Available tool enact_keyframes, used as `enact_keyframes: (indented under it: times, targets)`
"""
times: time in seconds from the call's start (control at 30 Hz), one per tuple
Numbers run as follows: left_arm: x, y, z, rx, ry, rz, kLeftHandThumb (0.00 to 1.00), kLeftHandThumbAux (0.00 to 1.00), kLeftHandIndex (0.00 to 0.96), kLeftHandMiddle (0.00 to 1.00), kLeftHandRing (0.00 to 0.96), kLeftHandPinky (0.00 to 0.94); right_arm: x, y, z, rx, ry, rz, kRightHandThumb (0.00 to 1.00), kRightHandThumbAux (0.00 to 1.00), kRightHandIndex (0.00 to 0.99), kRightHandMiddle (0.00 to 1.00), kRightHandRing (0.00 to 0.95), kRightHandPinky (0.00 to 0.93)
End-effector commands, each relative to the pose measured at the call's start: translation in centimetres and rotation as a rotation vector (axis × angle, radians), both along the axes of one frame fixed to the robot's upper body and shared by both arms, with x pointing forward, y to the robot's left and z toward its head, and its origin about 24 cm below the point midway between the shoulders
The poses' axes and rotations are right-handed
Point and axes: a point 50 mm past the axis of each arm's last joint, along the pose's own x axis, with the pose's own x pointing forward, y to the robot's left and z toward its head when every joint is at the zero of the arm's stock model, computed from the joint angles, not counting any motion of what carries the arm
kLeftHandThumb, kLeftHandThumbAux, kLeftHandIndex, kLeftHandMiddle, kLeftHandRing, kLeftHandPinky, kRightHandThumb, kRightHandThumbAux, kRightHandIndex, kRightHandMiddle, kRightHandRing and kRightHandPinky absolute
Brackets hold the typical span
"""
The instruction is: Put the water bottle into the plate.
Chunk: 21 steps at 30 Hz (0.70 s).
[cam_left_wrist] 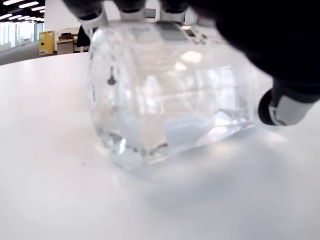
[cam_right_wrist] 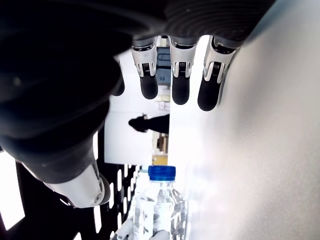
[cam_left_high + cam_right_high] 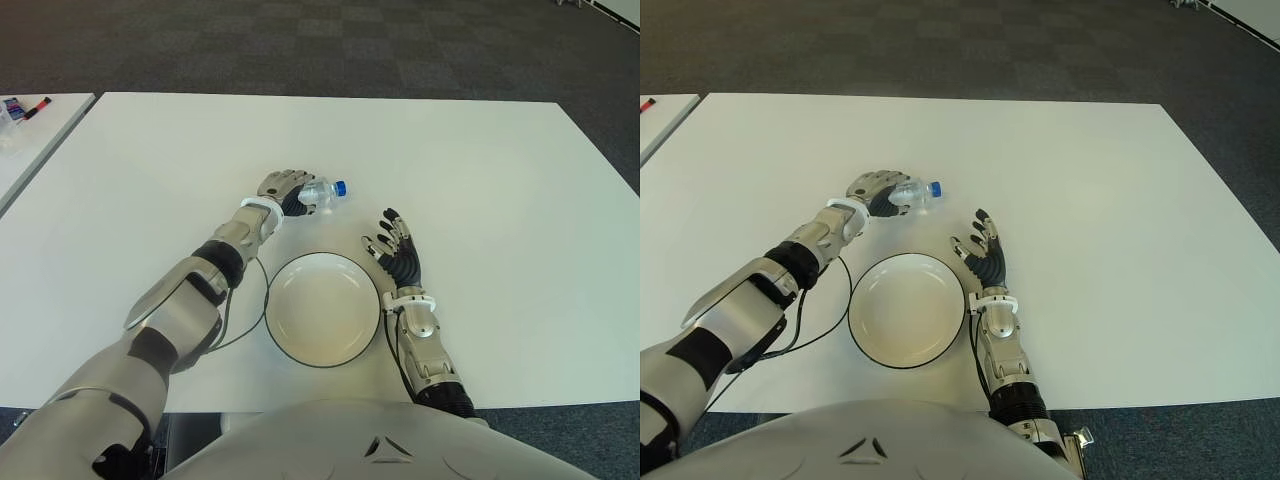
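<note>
Left hand (image 3: 287, 190): open around the water bottle's body, fingers over the top, beyond the plate on the desk (image 3: 480, 170).
Water bottle (image 3: 322, 193): lying on its side against the desk, blue cap pointing toward the robot's right; clear thin plastic, apparently little inside, so likely light, smooth and easily dented. Mid-body is the sensible place to hold, with gentle squeeze.
Plate (image 3: 275, 330): white, dark-rimmed, nothing in it, near the robot.
Right hand (image 3: 396, 250): released, fingers spread, just right of the plate.
</note>
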Motion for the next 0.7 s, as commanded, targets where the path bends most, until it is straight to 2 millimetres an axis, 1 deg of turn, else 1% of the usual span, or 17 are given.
enact_keyframes:
  times: [0.03, 0.17, 0.43, 0.7]
  targets:
    - [-2.21, 1.03, -3.28, 0.08, 0.148, 0.008, 0.401, 0.37, 0.0, 0.075, 0.078, 0.136, -0.6, -0.17, -1.17, -0.001, 0.069, -0.011, 0.328, 0.771, 0.068, 0.098, 0.102, 0.145]
    - [-2.21, 1.02, -3.28, 0.08, 0.144, 0.009, 0.41, 0.361, 0.008, 0.089, 0.09, 0.151, -0.6, -0.15, -1.14, 0.002, 0.066, -0.012, 0.339, 0.773, 0.071, 0.098, 0.102, 0.145]
    - [-2.21, 1.03, -3.27, 0.078, 0.14, 0.007, 0.432, 0.346, 0.059, 0.113, 0.112, 0.169, -0.56, -0.13, -1.1, 0.003, 0.065, -0.011, 0.352, 0.782, 0.072, 0.097, 0.104, 0.148]
    - [-2.21, 1.07, -3.25, 0.073, 0.14, 0.005, 0.432, 0.336, 0.079, 0.114, 0.11, 0.157, -0.5, -0.13, -1.04, 0.005, 0.059, -0.008, 0.348, 0.783, 0.074, 0.101, 0.109, 0.154]
